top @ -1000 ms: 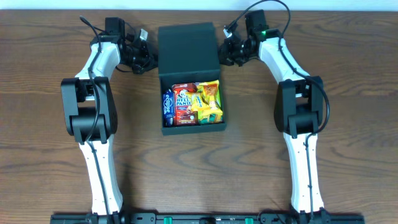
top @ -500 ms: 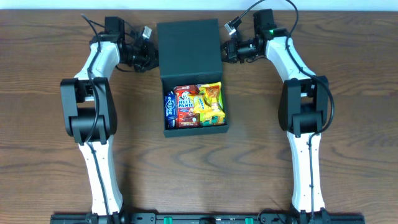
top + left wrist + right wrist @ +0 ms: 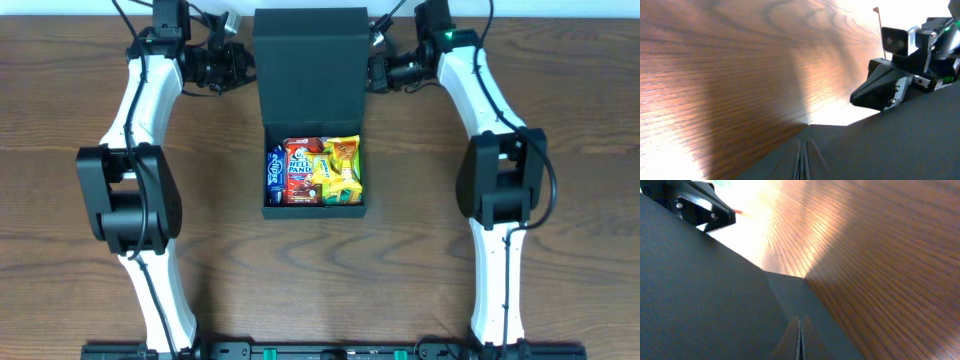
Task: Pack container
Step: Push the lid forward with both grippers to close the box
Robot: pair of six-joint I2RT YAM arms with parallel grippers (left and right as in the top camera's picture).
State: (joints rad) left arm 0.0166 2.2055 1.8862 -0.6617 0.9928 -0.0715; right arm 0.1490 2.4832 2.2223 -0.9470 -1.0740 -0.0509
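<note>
Black container (image 3: 314, 210): its lid (image 3: 308, 65) sits between your jaws for level folding.
Jaws: left gripper (image 3: 803, 147) and right gripper (image 3: 799, 330) nearly closed, pinching lid edges.

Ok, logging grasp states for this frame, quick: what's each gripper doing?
Left gripper: shut, pinching its side edge of the lid.
Right gripper: shut, pinching the opposite side edge of the lid.
</note>
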